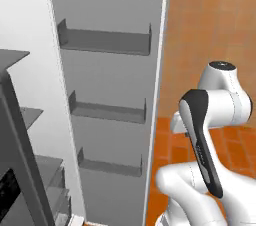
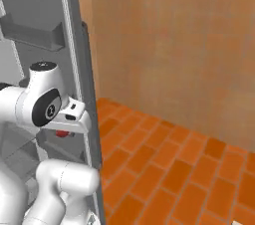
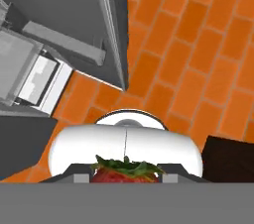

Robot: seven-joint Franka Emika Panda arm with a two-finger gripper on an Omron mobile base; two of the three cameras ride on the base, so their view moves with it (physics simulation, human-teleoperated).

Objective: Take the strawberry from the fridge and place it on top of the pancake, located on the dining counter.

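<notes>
Orange brick floor point(image 3: 198, 44) lies below the tall grey fridge point(image 1: 110, 95), whose door stands open beside the arm. Folded white arm holds its hand point(image 3: 125, 176) pointing down over the floor. Its fingers are closed narrow on the small dark-red strawberry with green leaves point(image 3: 125, 172), held outside the fridge, near the door edge.

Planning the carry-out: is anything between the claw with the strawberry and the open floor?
The strawberry sits shut in the claw. The open fridge door stands right beside the arm; the tiled floor past it looks free.
</notes>
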